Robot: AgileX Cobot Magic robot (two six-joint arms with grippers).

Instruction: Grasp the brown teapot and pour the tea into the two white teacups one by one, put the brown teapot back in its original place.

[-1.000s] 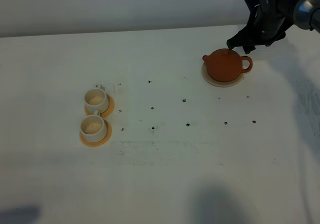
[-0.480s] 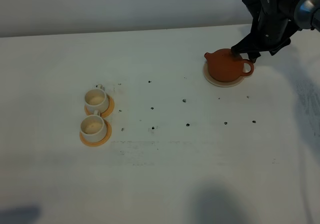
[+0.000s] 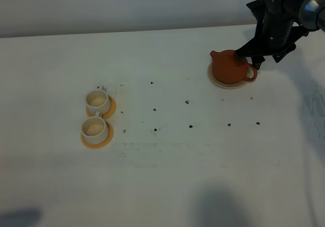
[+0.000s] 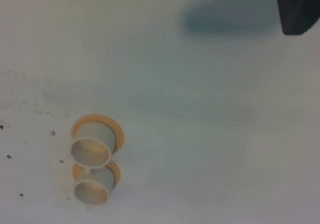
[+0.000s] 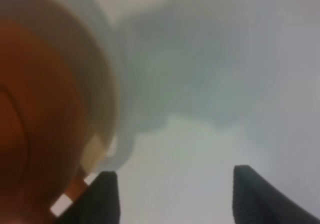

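The teapot (image 3: 230, 68) sits upright on the pale coaster (image 3: 222, 84) at the far right of the worktop (image 3: 167, 176). Its spout points left and its loop handle right in the high view. In the right wrist view the teapot (image 5: 30, 124) is a blurred orange mass with the coaster (image 5: 102, 93) as a cream band round it.

The right jaws stand wide apart and hold nothing. They hang low at the teapot's far right side. A corner of the dark hand (image 3: 238, 57) overlaps the pot's upper back edge; whether it touches I cannot tell. One finger is by the handle, the other beyond it. In the wrist view only bare worktop shows between the two fingers (image 5: 102, 199), and the teapot lies just beside one of them.

The two cups (image 3: 97, 101) stand well apart from the teapot at the left of the worktop. They are close together, one behind the other, each on an orange saucer (image 3: 112, 108). The left wrist view shows the same cups (image 4: 91, 151) from above.

Of the left jaws only a dark piece shows at the edge of that view, and how far open they are I cannot tell.
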